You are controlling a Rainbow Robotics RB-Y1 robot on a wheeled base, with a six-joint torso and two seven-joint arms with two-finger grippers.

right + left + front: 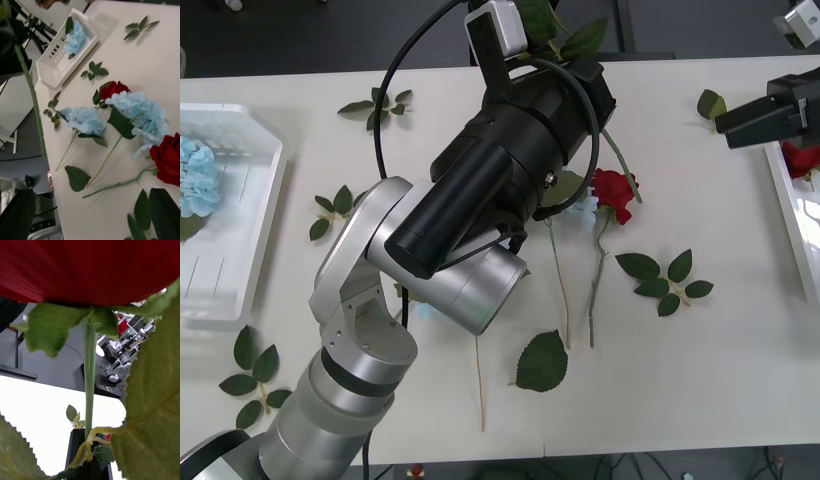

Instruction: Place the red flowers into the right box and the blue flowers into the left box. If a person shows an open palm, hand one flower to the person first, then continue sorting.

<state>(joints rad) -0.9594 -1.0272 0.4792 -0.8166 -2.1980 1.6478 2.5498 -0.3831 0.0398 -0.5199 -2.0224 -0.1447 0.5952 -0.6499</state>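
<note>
The left tool [555, 55] is hanging over the far middle of the smooth white table [700, 380], pinching the thin green stem of a red rose [90, 270] with velvety petals and serrated cloth leaves. The right tool [770, 112] is hovering at the far right beside the right box [792, 215]; whether its grip is wide or narrow cannot be told. Puffy blue flowers [140, 112] and another rose [612, 190] are lying mid-table. The ribbed left box [255, 220] is holding one blue cluster [195, 175].

No legible text, labels, brands or numbers, as far as visible
</note>
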